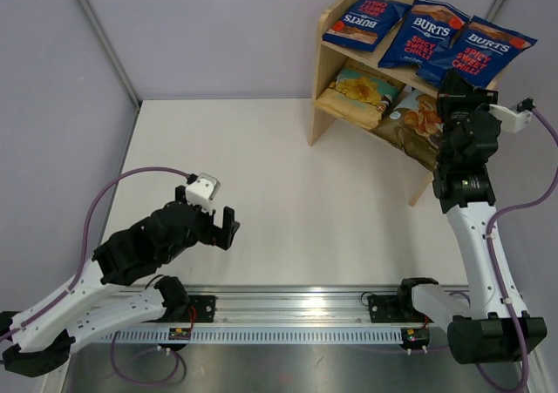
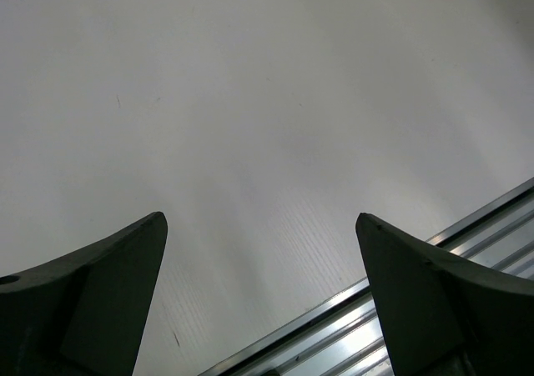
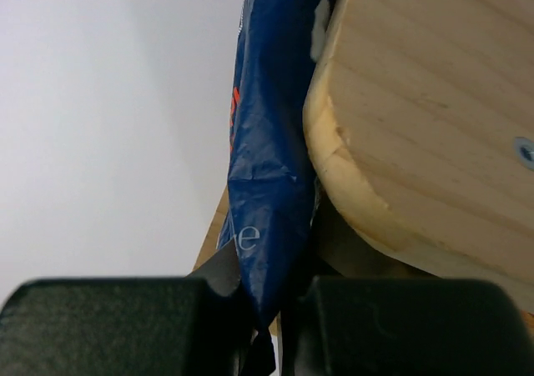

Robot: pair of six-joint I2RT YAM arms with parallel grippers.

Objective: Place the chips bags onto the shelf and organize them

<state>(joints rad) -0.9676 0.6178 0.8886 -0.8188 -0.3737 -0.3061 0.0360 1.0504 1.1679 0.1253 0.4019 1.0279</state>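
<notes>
White tabletop (image 1: pixel 288 175) runs up to the shelf (image 1: pixel 324 79), where all five bags sit. On the top tier, the right gripper (image 1: pixel 455 84) pinches the lower edge of the rightmost dark blue bag (image 1: pixel 478 51), probably a last placement. Next it must release and back away cleanly. The left gripper (image 1: pixel 228 226) hovers agape, empty.

The table (image 1: pixel 261 166) was a white, matte sheet, finely ribbed in the close view, with a couple of tiny dark specks. A wooden shelf (image 1: pixel 324 101) stood on it at the far right, its side panels resting on the surface. A slotted metal rail (image 1: pixel 296 310) lay along the near edge.
</notes>
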